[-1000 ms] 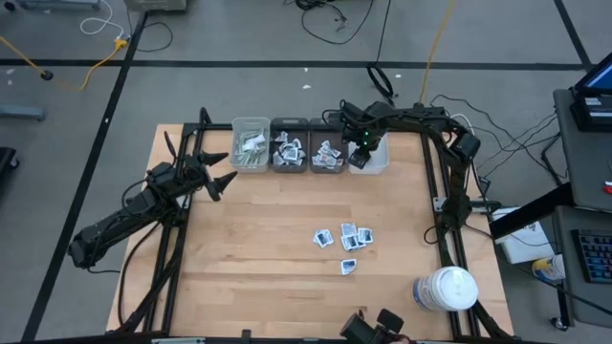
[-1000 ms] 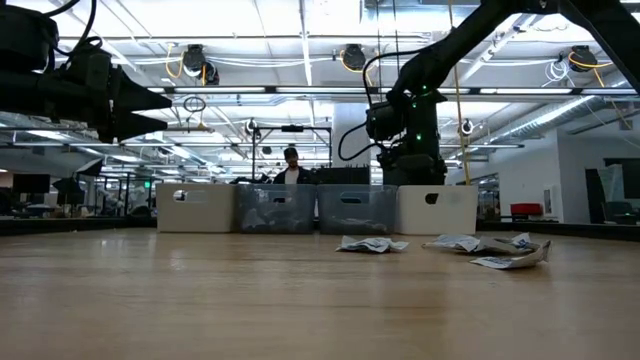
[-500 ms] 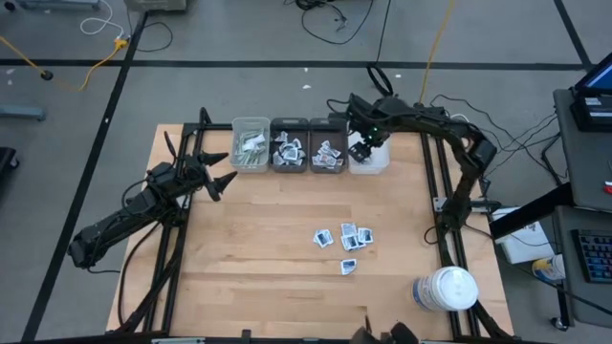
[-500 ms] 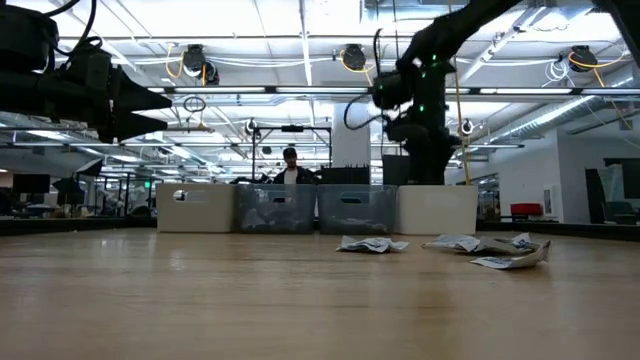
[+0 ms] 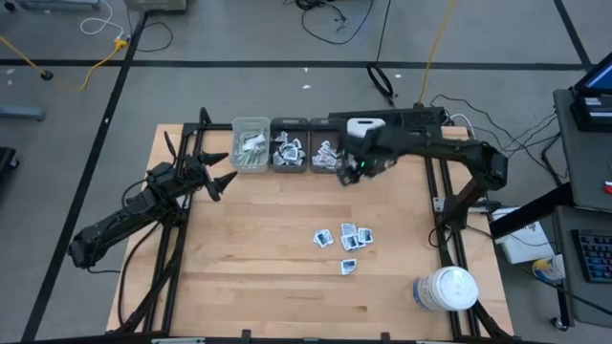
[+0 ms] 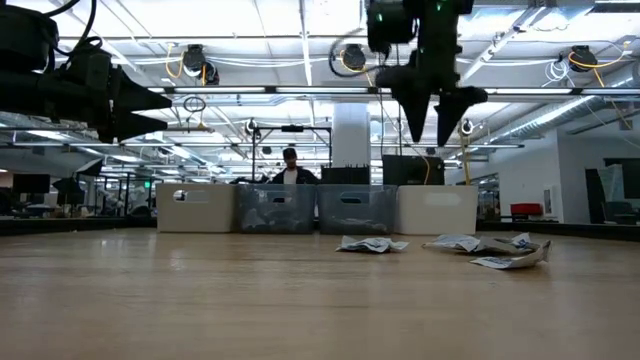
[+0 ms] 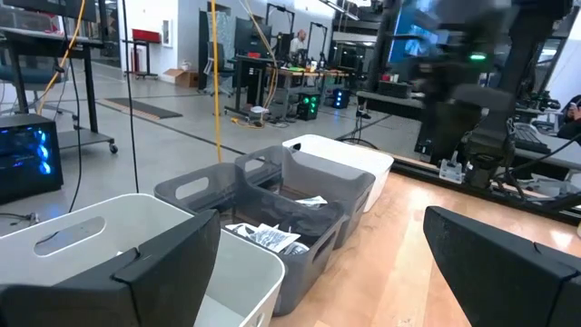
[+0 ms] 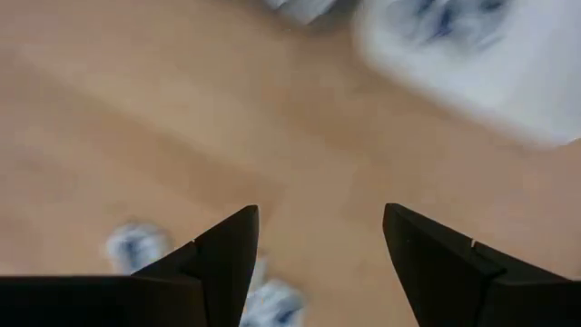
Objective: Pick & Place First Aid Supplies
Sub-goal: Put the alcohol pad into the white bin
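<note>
Several small white sachets with dark print point(image 5: 344, 240) lie flat in a loose cluster on the wooden table, right of centre; the low view shows them as crumpled shapes point(image 6: 372, 244). More sachets fill the two grey bins point(image 5: 308, 151), and pale strips lie in the white bin point(image 5: 251, 143). My right gripper point(image 5: 348, 173) hangs open above the table just in front of the bins, fingers pointing down point(image 6: 432, 118), far side of the cluster. In its wrist view point(image 8: 320, 245) blurred sachets point(image 8: 134, 245) show below. My left gripper point(image 5: 216, 178) waits open at the left, near the bins point(image 7: 318, 272).
Four bins stand in a row at the far edge point(image 6: 315, 209); the rightmost white one point(image 5: 375, 158) is partly under my right arm. A large white lidded jar point(image 5: 447, 290) stands at the near right corner. Bare wood lies between the cluster and the left arm.
My right gripper has swung from above the rightmost white bin toward the table's near edge and slightly left. It now hangs over bare table in front of the bins, fingers turned downward. The left arm and the sachets have stayed still.
</note>
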Controlling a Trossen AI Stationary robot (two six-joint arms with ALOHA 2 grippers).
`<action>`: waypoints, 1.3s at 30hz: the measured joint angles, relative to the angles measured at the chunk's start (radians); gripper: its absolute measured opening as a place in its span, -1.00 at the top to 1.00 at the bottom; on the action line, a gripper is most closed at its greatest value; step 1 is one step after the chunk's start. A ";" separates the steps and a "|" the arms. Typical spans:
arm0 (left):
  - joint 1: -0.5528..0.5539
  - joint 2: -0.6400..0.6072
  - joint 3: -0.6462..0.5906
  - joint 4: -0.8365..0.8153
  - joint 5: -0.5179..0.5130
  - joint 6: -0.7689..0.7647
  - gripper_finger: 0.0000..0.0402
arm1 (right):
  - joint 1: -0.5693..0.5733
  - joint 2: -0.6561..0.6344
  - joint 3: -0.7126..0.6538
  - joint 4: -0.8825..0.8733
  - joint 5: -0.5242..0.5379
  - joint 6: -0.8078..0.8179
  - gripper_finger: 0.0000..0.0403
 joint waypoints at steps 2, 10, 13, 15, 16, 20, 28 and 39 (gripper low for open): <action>0.000 0.000 0.000 0.000 0.000 0.000 -0.95 | 0.082 0.000 0.000 0.003 -0.001 0.084 -0.16; 0.000 0.000 0.000 0.000 0.000 0.000 -0.95 | 0.426 0.000 0.000 0.004 0.000 0.380 -0.15; 0.000 0.000 0.000 0.000 0.000 0.000 -0.95 | 0.541 0.000 0.000 0.013 -0.002 0.505 -0.15; 0.000 0.000 0.000 0.000 0.000 0.000 -0.95 | 0.609 0.000 0.000 0.026 -0.001 0.584 -0.15; 0.000 0.000 0.000 0.000 0.000 0.000 -0.95 | 0.639 0.001 0.000 0.034 -0.001 0.621 -0.15; 0.000 0.000 0.000 0.000 0.000 0.000 -0.95 | 0.732 0.025 0.000 0.069 0.001 0.744 -0.15; 0.000 0.000 0.000 0.000 0.000 0.000 -0.95 | 0.778 0.154 0.000 0.104 0.004 0.781 -0.16; 0.000 0.000 0.000 0.000 0.000 0.000 -0.95 | 0.780 0.314 -0.052 0.259 -0.001 0.731 -0.13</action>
